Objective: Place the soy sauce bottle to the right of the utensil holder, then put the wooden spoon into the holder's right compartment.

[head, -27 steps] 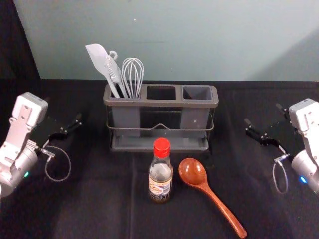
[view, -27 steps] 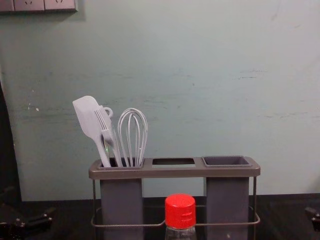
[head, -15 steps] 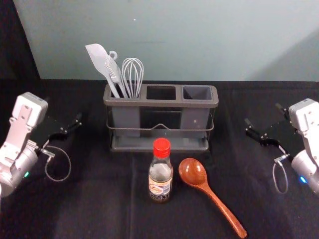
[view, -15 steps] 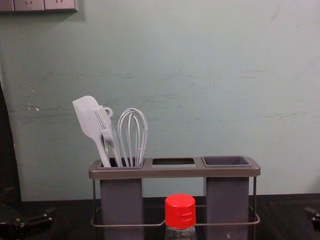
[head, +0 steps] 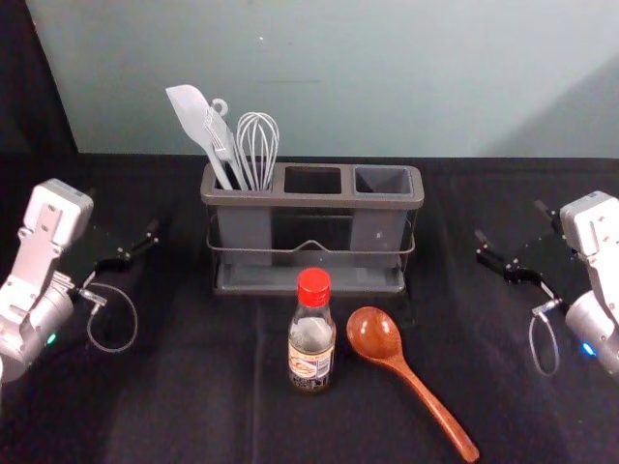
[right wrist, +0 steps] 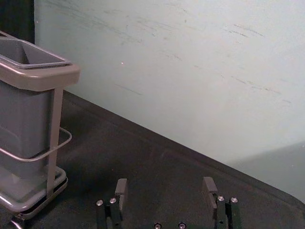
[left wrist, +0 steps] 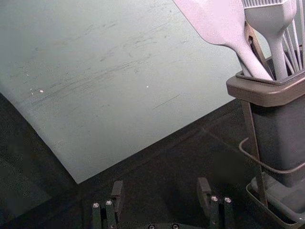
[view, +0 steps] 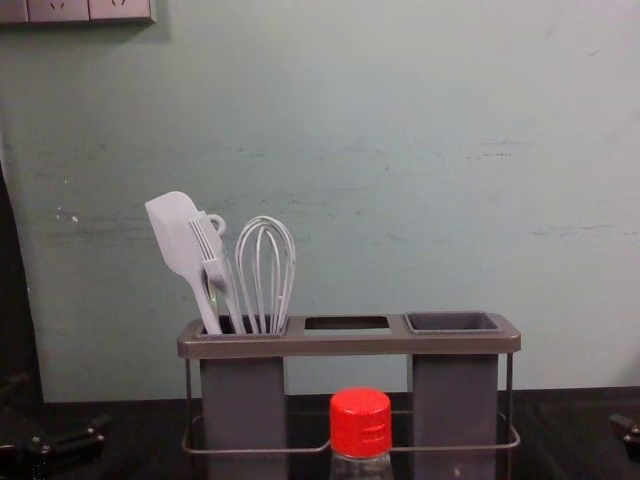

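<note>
One wooden spoon (head: 373, 333) lies closest to me on the black cloth (head: 193, 406); the head view gives its full length, handle slanting toward the near right, bowl just beside the soy sauce bottle (head: 311, 333). That bottle stands upright in front of the utensil holder (head: 309, 201), and the chest view catches its red cap and glass shoulder from the side. Bottle and spoon bowl sit between the two arms, well apart from both: the left gripper (head: 122, 211) is off to the holder's left, the right gripper (head: 510, 220) off to its right, each with its fingers spread wide. The left wrist view brings up the holder's left end; the right wrist view has its other end, with the open mouth of the right compartment (right wrist: 24, 53). Farther back, a pale spatula (head: 189, 111), a brush (head: 221, 135) and a whisk (head: 258, 145) poke up from the left compartment. Behind stands the wall (head: 387, 77), where the chest view adds a row of sockets (view: 60, 10), high on the left.
</note>
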